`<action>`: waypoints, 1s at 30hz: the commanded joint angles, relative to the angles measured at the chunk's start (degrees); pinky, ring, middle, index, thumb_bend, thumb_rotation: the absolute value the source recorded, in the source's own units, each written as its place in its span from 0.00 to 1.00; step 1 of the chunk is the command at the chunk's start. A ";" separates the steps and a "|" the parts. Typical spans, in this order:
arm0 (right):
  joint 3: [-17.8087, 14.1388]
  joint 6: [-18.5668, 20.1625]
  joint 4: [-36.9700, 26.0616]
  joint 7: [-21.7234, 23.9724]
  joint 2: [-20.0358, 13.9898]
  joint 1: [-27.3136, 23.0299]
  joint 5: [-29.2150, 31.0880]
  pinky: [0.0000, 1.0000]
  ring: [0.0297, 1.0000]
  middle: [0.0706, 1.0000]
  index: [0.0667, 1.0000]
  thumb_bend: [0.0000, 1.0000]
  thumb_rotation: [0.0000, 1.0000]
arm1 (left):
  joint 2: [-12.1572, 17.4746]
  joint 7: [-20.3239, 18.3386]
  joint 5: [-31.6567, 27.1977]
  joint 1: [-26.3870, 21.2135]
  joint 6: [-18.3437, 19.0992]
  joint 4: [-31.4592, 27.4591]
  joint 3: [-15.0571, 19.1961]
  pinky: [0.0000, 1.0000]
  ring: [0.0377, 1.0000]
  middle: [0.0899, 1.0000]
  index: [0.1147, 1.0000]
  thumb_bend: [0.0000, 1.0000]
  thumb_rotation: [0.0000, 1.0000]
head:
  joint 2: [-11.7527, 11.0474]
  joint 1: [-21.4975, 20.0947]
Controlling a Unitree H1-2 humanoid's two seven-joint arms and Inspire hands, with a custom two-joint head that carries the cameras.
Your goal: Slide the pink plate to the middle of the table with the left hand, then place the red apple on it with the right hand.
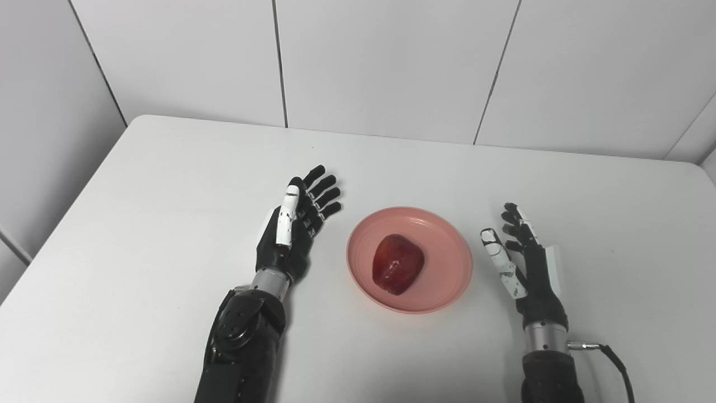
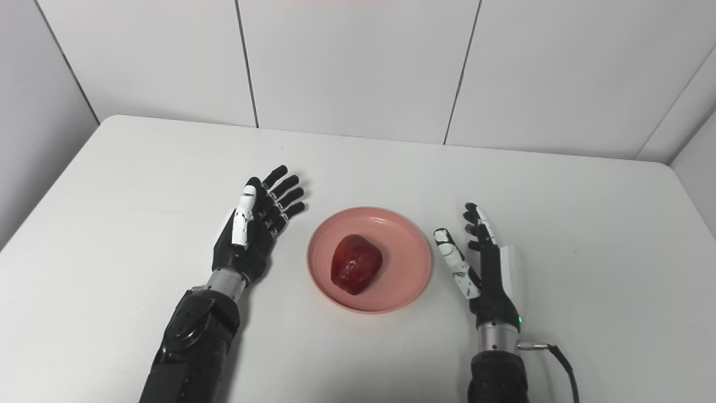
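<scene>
Left eye view shows the left hand (image 1: 293, 229), black with a white-capped thumb, empty with its fingers spread and straight, lying just left of the round, shallow pink plate (image 1: 447, 246) and not touching it. Right of that plate the right hand (image 1: 523, 263), black with white plates along thumb and back, also stands released, palm turned toward the plate's rim, fingers apart, holding nothing, near the rim but clear of it. On the plate, a little left of its centre, sits the glossy dark-red apple (image 1: 397, 263), resting on its side. The plate itself lies roughly at the middle of the white table (image 1: 140, 224), between the two hands, so both steps of the task look done. Judging by the shine, the apple is firm, smooth and somewhat slippery, moderately heavy for its size and apt to roll; it would best be taken around its widest part, thumb on one side and fingers opposite. The plate looks like light, stiff plastic that would slide easily on the smooth top if pushed at its rim, and could skid if bumped by either hand drawing back.
</scene>
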 commanded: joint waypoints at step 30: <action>-0.05 -5.01 2.51 0.75 1.34 -1.13 7.22 0.80 0.86 0.88 0.89 0.24 1.00 | 1.18 0.91 2.05 2.59 3.43 -1.96 -1.28 0.87 0.87 0.87 0.86 0.40 1.00 | 0.05 0.35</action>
